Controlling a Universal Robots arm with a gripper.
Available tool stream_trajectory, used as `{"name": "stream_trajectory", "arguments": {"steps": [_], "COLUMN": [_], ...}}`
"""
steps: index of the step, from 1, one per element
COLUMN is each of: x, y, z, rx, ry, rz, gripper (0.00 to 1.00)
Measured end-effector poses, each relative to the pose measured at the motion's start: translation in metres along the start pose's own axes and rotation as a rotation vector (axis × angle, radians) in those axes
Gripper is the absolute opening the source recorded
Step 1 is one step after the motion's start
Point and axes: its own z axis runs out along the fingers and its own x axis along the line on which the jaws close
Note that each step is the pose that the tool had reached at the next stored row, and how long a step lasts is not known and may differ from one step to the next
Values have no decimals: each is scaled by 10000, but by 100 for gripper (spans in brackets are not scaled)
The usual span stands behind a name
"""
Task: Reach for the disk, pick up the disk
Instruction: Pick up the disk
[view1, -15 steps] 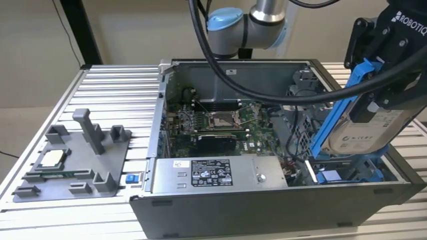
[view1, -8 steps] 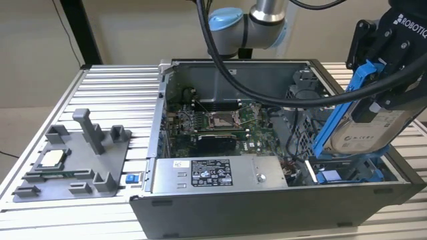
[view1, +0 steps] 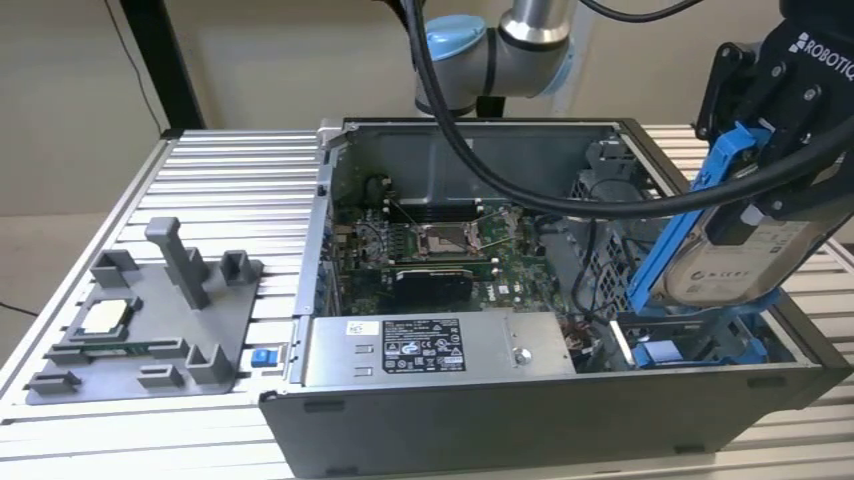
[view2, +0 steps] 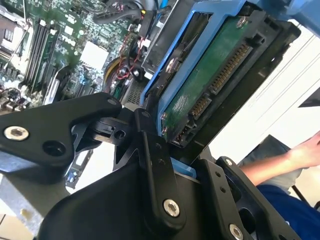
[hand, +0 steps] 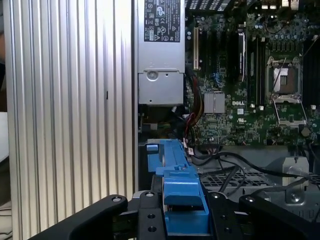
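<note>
pincer (view1: 747, 170) clenched on disk (view1: 727, 250) | disk tilted, lifted above computer case (view1: 534, 420) at its 3 o'clock side | case on table (view1: 227, 170)

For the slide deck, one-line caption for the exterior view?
Robot hand holds the disk in its blue bracket, tilted, above the open computer case on the slatted table.

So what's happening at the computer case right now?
The arm's hand is shut on the disk by its blue bracket, holding it tilted above the open computer case, at the exterior view's right. The motherboard lies exposed inside. A grey fixture with a chip on it rests on the table outside.
</note>
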Motion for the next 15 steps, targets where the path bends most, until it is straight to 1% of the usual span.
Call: {"name": "stream_trajectory", "arguments": {"steps": [7,15], "x": [-2,-1], "y": [-62,-76], "z": [3,3], "rx": [-2,-2], "ry": [-13,-14], "rz": [-1,-1], "gripper": [0,0]}}
